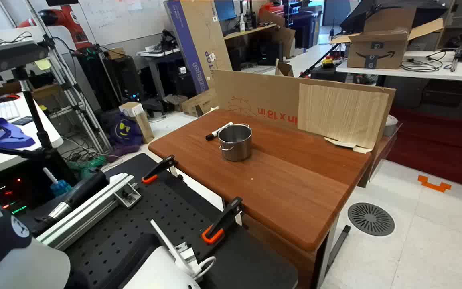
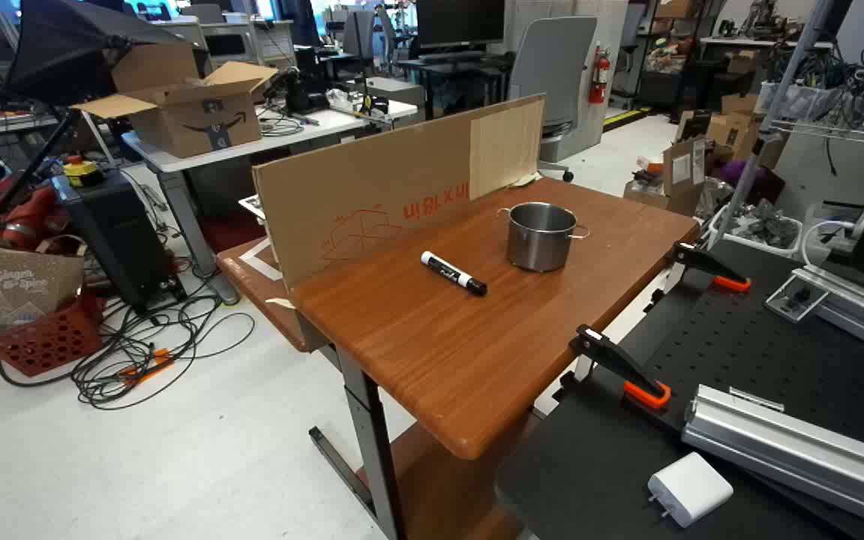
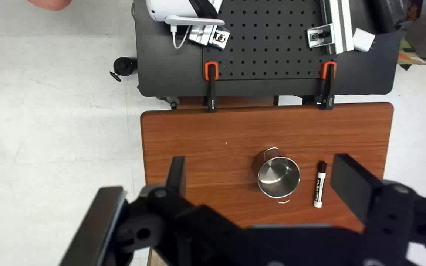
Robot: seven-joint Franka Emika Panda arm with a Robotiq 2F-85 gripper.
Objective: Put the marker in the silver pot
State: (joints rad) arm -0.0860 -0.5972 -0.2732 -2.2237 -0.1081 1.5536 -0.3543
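The marker, white with a black cap and dark label, lies flat on the wooden tabletop in both exterior views. The silver pot stands upright beside it, apart from it, in both exterior views. The wrist view looks down on the pot, which has two thin wire handles and an inside with nothing in it. The marker lies to the pot's right there. My gripper is wide open and empty, high above the table. The gripper is out of view in both exterior views.
The wooden table has an upright cardboard panel along one long edge. Two black and orange clamps sit at the opposite edge. A black perforated board with metal rails adjoins that side across a gap.
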